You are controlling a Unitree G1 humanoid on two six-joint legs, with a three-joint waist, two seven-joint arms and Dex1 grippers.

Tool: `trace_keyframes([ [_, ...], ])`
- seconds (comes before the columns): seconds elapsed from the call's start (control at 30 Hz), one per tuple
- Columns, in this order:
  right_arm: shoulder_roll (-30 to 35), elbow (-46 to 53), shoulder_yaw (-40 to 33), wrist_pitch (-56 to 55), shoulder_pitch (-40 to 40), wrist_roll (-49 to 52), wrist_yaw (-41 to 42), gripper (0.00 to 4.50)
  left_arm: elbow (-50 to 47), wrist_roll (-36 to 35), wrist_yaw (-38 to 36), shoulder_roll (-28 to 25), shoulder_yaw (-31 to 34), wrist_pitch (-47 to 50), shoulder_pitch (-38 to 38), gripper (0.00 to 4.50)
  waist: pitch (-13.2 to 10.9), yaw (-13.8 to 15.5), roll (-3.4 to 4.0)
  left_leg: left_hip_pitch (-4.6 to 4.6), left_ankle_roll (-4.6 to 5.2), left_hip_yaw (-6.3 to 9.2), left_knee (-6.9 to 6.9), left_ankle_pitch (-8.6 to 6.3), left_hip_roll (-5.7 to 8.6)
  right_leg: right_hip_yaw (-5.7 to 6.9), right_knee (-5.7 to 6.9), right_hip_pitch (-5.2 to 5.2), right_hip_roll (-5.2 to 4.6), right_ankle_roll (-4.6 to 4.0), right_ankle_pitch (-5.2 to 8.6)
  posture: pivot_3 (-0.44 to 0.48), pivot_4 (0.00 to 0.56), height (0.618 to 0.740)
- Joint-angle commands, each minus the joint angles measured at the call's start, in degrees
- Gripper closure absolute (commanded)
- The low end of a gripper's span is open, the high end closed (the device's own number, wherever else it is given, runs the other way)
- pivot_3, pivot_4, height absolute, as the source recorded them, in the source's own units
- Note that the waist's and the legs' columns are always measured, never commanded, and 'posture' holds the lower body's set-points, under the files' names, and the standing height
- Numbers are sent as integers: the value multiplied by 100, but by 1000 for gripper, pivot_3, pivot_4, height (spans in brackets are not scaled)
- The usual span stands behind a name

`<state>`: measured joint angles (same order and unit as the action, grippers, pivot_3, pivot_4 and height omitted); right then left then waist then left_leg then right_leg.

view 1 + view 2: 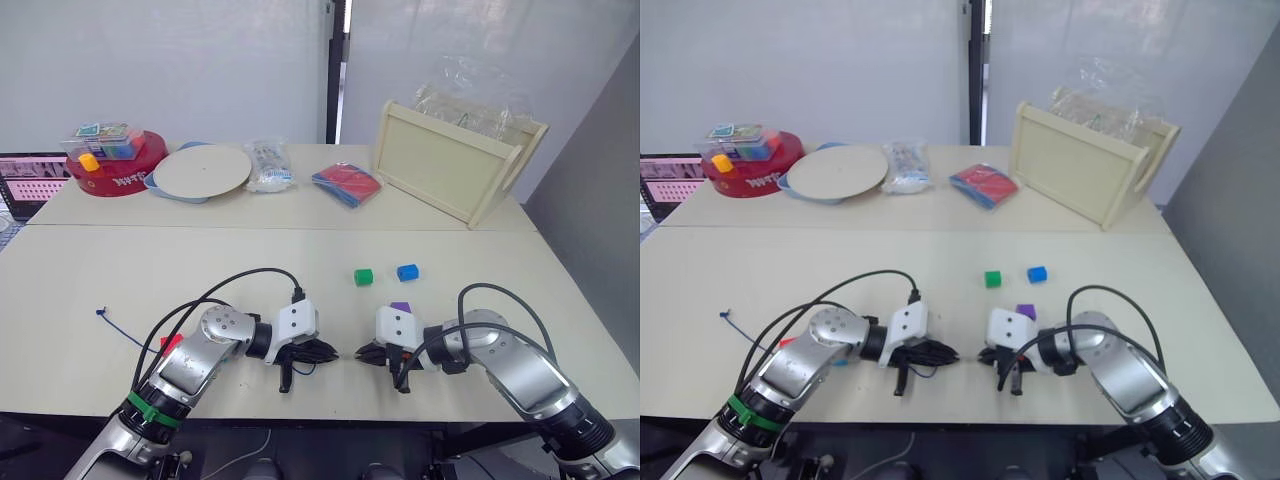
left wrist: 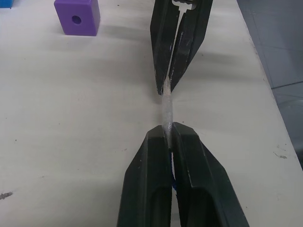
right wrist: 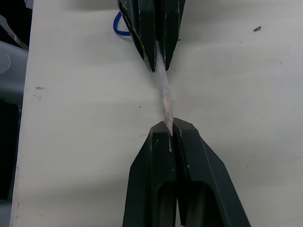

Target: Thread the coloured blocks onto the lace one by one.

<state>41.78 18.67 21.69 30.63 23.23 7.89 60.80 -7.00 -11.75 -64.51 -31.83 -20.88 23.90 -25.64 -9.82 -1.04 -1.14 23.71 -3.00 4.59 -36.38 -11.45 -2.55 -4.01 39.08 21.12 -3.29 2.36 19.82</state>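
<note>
Pale and stiff, the tip of the lace (image 2: 167, 109) bridges the two grippers low in the centre of the head views. The left gripper (image 2: 169, 130) has its fingers pressed together on one end of the tip, and the right gripper (image 3: 169, 126) pinches the other end. The purple block (image 2: 77, 16) lies on the worktop (image 1: 200, 270) just beside the right gripper; the green block (image 1: 363, 277) and the blue block (image 1: 407, 272) sit further up.

1. Both arms reach inward low over the table, wrists turned so the grippers face each other tip to tip.
2. The left gripper (image 2: 167, 134) is clamped on the lace's stiff pale tip (image 2: 167, 109).
3. The right gripper (image 3: 169, 128) pinches the same tip.
</note>
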Motion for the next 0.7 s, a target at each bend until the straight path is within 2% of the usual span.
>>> trace_keyframes([
  [0.03, 11, 211, 0, 35, -3, 20, 39, 4500, -214, -155, -19, 10, 170, -11, -64, 4455, 0, 2, 0, 0, 0, 0, 0, 0, 0, 0, 0, 0, 0, 0, 0, 0, 150, 740],
  [0.2, 4, 324, -71, 160, -31, 126, 51, 4500, -194, -197, -52, -6, 201, -4, -69, 4455, 0, 0, 0, 0, 0, 0, 0, 0, 0, 0, 0, 0, 0, 0, 0, 0, 150, 740],
  [0.3, -42, 517, -287, 410, -135, 315, -57, 3674, -158, -221, -47, -29, 232, -17, -71, 4500, 0, 7, 0, 0, 0, 0, 0, 0, 0, 0, 0, 0, 0, 0, 0, 0, 150, 740],
  [0.47, 18, 880, -911, 966, -413, 770, -305, 1920, -157, -262, -129, -170, 316, -45, -21, 4500, 0, 9, 0, 2, 0, 1, -3, 0, 0, 1, 1, 0, -1, 0, 0, 0, 150, 740],
  [0.6, -215, 1285, -2060, 1735, -1069, 1514, -817, 569, -272, -395, -246, -349, 435, 30, 87, 4500, 0, 18, 0, 2, 0, 2, -2, 0, 0, 1, 0, -1, 0, 0, 0, 0, 150, 740],
  [0.7, -448, 1531, -2757, 2048, -1629, 1649, -1424, 569, -333, -446, -283, -457, 491, 60, 169, 4500, 1, 27, -1, 5, 0, 2, -1, 0, 0, 2, -1, -2, -1, 0, 0, 0, 150, 740],
])
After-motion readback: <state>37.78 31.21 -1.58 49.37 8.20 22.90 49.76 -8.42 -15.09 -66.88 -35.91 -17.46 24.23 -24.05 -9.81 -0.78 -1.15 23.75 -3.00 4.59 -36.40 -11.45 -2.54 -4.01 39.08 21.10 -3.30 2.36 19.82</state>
